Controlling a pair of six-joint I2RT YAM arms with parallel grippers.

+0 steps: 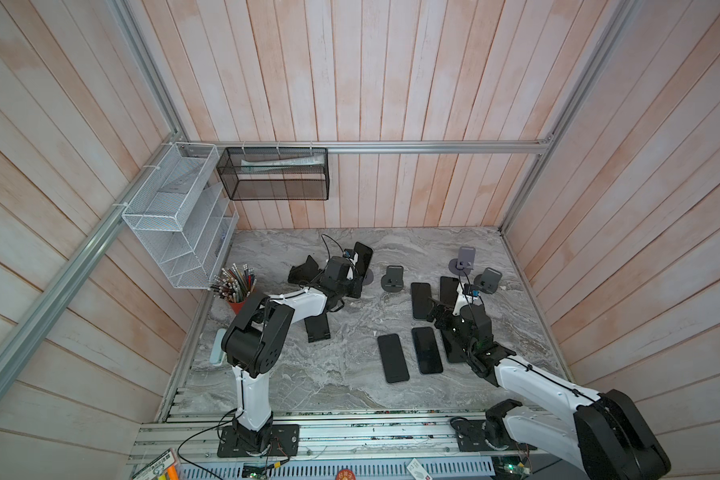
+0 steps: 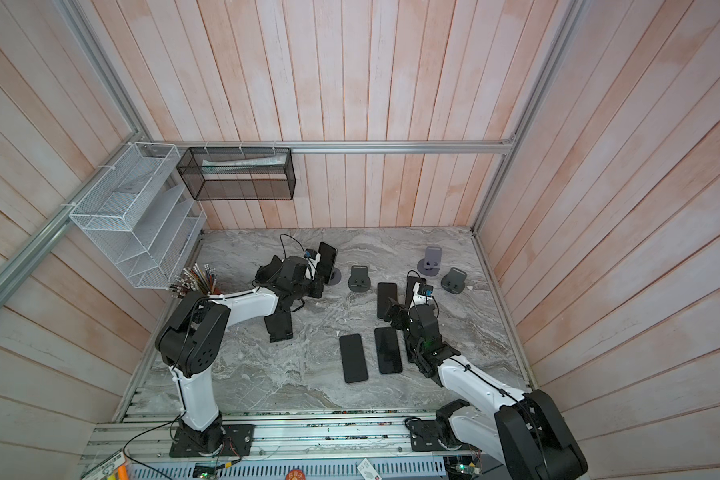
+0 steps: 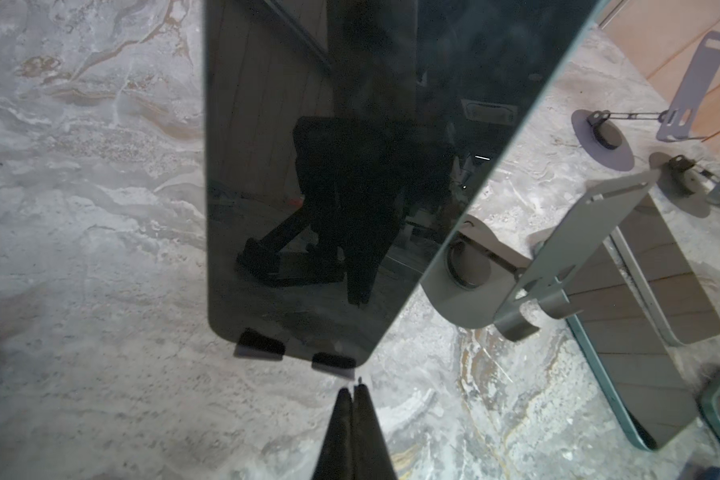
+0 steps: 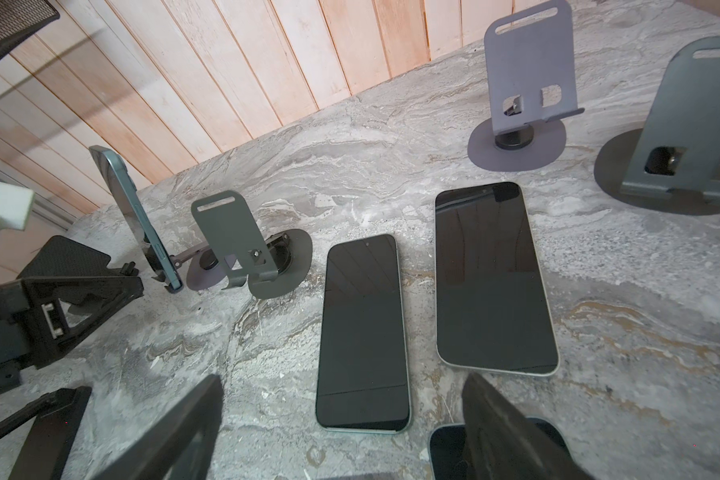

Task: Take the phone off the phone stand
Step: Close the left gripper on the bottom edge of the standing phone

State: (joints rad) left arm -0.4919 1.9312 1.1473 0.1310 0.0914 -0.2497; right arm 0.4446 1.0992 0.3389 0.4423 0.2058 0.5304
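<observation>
Overhead stereo pair; wrists apparently close.

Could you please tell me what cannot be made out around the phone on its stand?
- Left wrist view: the phone hides its stand except two lips; the frame's edge cuts off its top.
- Both top views: the left arm's wrist hides the left claw, so contact is unclear.
- A top view: the right arm covers part of a flat phone.

Surface (image 1: pixel 308 374) grey marble-patterned with white veining and tan streaks; phone (image 4: pixel 136 212) black-screened with a blue-green edge, on a lilac-grey phone stand (image 1: pixel 368 277); wall planks (image 1: pixel 391 83) whitewashed pale pink; one wire basket (image 1: pixel 171 216) white mesh, the other basket (image 1: pixel 275 174) black mesh.
</observation>
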